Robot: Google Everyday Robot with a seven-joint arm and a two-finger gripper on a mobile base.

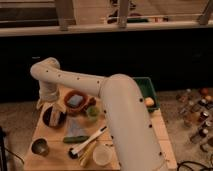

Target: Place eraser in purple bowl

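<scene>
The end effector (52, 109) hangs from the smooth white arm (75, 80), low over the dark round purple bowl (45, 120) at the left of the pale wooden bench (160, 132). How far open it is, and whether it grips anything, cannot be told. A pale blocky shape inside the bowl, directly beneath it, looks like the eraser (55, 119). Just right sits a brown bowl (75, 101) holding something bluish, then a small green cup (92, 112). A shiny metal cup (40, 146) stands nearer.
</scene>
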